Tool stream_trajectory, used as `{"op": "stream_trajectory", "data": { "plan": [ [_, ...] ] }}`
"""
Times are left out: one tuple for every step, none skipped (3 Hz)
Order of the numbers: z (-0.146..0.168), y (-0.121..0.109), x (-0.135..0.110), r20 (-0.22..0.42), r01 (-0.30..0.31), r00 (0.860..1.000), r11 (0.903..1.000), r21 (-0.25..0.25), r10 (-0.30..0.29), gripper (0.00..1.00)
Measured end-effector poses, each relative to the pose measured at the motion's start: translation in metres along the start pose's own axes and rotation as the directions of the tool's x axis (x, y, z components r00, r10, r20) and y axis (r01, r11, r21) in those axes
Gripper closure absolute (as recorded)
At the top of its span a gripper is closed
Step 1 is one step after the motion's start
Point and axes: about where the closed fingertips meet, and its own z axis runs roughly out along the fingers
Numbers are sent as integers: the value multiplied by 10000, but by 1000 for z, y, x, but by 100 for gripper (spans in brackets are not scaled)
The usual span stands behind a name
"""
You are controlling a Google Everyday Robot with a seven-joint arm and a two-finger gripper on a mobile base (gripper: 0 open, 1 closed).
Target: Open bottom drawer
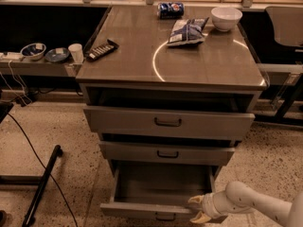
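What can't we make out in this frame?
Camera view:
- Bottom drawer handle: partly cut off by the lower edge.
- Gripper, at that drawer's front right corner: its own body covers the contact with the front.
- Arm: leaves frame at right.
- Top drawer and middle drawer insides: dark under what overhangs them.

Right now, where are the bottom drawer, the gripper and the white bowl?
bottom drawer (161, 186): camera view, its grey inside floor.
gripper (195, 209): camera view, its tip, at the drawer front's right end.
white bowl (226, 19): camera view, its outer wall.
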Motion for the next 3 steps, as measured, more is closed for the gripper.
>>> {"op": "stream_trajectory", "data": {
  "plan": [
    [-14,-32,-27,-137,554,9984,9975,444,-548,57],
    [0,-61,-35,-216,585,9981,9975,392,-577,76],
    [29,-86,-21,-300,156,9994,9994,313,-147,98]
  ]
}}
